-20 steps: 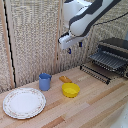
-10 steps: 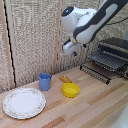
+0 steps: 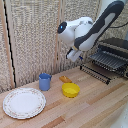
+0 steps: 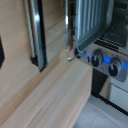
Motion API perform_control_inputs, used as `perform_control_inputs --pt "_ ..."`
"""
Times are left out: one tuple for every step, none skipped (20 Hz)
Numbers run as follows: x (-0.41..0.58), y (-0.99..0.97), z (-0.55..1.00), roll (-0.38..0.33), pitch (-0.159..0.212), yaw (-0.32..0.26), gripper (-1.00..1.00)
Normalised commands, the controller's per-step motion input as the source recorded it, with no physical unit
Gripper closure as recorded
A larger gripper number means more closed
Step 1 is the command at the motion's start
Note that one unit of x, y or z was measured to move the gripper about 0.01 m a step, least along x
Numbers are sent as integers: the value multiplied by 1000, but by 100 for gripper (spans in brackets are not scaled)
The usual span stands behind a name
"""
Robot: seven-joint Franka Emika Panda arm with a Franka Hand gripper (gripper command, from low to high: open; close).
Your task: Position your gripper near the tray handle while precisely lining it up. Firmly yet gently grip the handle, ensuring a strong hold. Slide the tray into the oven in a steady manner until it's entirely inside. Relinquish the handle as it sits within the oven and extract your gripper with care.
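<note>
Since a second ago the gripper (image 3: pixel 75 56) has swung from above the yellow bowl (image 3: pixel 70 90) toward the oven (image 3: pixel 111 57); its jaws are open. Wrist view: the tray (image 4: pixel 90 22) juts from the oven, handle unheld.

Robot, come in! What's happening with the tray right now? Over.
End effector in the air, short of tray, jaws open. Tray sticks out of oven. Nothing blocking.

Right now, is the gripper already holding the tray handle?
No, the gripper hangs in the air, apart from the tray handle on the pulled-out tray.
</note>
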Motion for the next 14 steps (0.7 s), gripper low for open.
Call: perform_control_inputs --pt "86 -329 -243 -262 38 0 -100" --pt "74 -343 -249 -254 20 0 -100" --pt "86 -380 -254 -230 0 0 -100" --pt "117 -377 -214 -229 0 0 -100" --pt "126 -369 -194 -231 0 3 -100" --pt "137 -366 -134 -236 0 9 -100" --pt "126 -343 -80 -251 0 11 -100" --pt "140 -343 -23 -264 0 22 -100" --pt "160 -340 0 -271 0 39 -100" --pt "143 -340 -29 -249 0 63 -100" --pt "103 -351 -29 -194 0 110 -100" --pt "149 -357 -43 -177 0 120 -100" --pt "140 -369 -43 -167 0 127 -100" --pt "111 -371 -69 -165 0 145 -100"
